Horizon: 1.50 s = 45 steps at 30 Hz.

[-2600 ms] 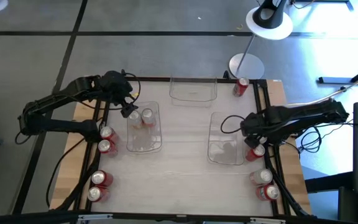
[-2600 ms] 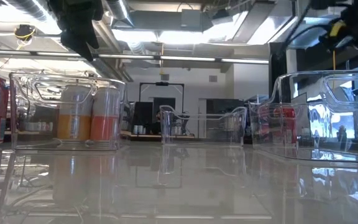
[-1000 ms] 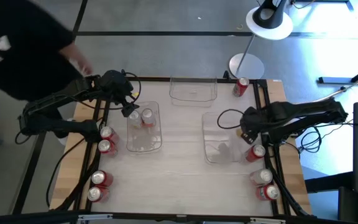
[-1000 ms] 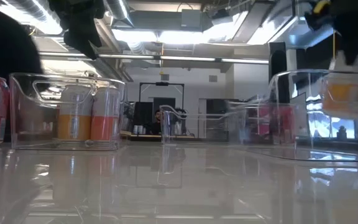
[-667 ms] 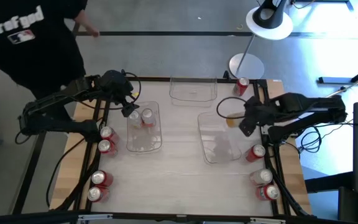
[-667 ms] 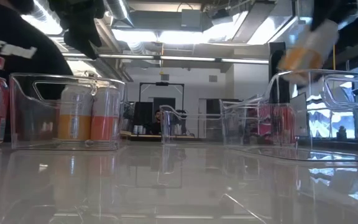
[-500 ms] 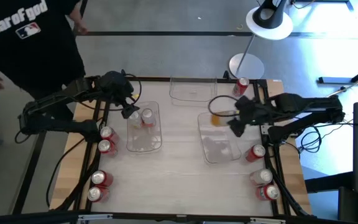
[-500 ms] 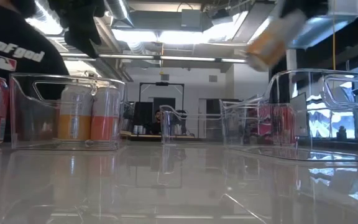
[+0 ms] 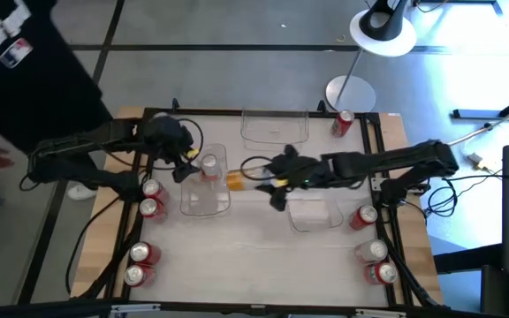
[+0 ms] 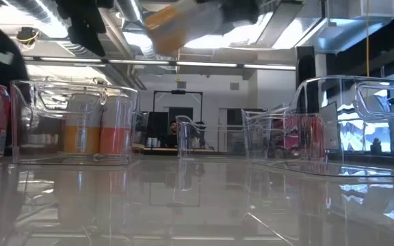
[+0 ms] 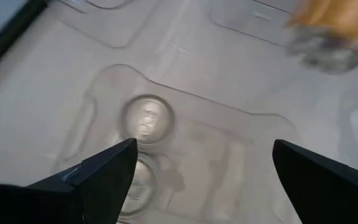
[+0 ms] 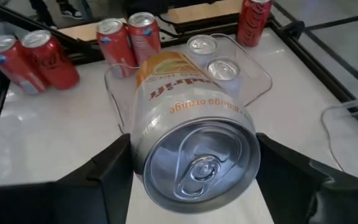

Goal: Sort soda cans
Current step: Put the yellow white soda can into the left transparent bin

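Red cans stood along the table's left edge, two [image 9: 151,198] by the left arm's elbow and two more [image 9: 140,263] nearer the front corner, all upright. Over at the left bin [image 9: 204,199], the left gripper [image 9: 182,164] hovered above the far end, its fingers [image 11: 92,177] spread wide and holding nothing. One orange can and one pinkish-red can stood upright side by side inside that clear bin, right below those open fingers. And then the action: the right arm reached far across the middle of the table, and the right gripper [image 9: 256,181] was clamped on a mango orange can [image 12: 185,124], fingers [image 12: 114,168] pressed to either side of its body. That can lay on its side in the air, silver top toward the wrist, orange end pointing at the left bin and just beside the bin's right wall. Behind it, an empty clear bin [image 9: 275,131] sat at the far edge, another [image 9: 315,212] lay under the right arm. Further right, one red can [image 9: 342,122] stood at the far corner and two more [image 9: 371,252] and a pale can lined the right edge.
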Each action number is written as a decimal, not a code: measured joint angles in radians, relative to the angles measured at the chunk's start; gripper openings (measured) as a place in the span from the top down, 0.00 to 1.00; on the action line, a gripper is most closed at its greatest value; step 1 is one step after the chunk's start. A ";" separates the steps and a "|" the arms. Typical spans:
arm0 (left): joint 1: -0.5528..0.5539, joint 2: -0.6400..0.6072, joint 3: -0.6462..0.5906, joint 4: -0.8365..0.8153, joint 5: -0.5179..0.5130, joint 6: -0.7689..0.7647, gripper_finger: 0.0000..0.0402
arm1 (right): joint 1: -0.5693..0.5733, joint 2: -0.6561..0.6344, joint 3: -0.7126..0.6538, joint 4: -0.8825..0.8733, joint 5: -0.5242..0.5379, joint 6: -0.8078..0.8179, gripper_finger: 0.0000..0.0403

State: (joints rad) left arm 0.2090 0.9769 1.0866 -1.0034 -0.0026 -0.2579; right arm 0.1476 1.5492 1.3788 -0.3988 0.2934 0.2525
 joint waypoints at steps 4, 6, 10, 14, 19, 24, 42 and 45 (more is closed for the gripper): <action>-0.077 -0.015 0.000 0.004 0.000 -0.042 0.10 | -0.023 0.071 0.000 0.080 -0.014 -0.030 0.34; -0.110 -0.029 0.000 0.022 0.000 -0.059 0.11 | -0.038 0.103 0.000 0.116 -0.025 -0.044 0.34; -0.170 -0.039 0.000 0.061 -0.028 -0.079 0.19 | -0.051 0.158 0.000 0.213 -0.064 -0.067 0.34; -0.219 -0.031 0.000 0.080 -0.053 -0.061 0.36 | -0.058 0.195 0.000 0.285 -0.094 -0.081 0.34; -0.251 -0.026 -0.022 0.085 -0.072 -0.049 0.64 | -0.059 0.204 0.000 0.352 -0.103 -0.103 0.35; -0.269 -0.026 -0.110 0.155 -0.074 -0.052 0.90 | -0.058 0.204 -0.001 0.397 -0.103 -0.125 0.34; -0.269 -0.020 -0.217 0.218 -0.071 -0.074 0.99 | -0.081 0.340 0.000 0.622 -0.103 -0.128 0.34; -0.267 -0.034 -0.216 0.116 -0.071 -0.097 1.00 | -0.086 0.368 0.000 0.612 -0.103 -0.130 0.34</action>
State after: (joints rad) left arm -0.0578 0.9433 0.8709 -0.8875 -0.0734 -0.3550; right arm 0.0619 1.9171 1.3792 0.2134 0.1902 0.1222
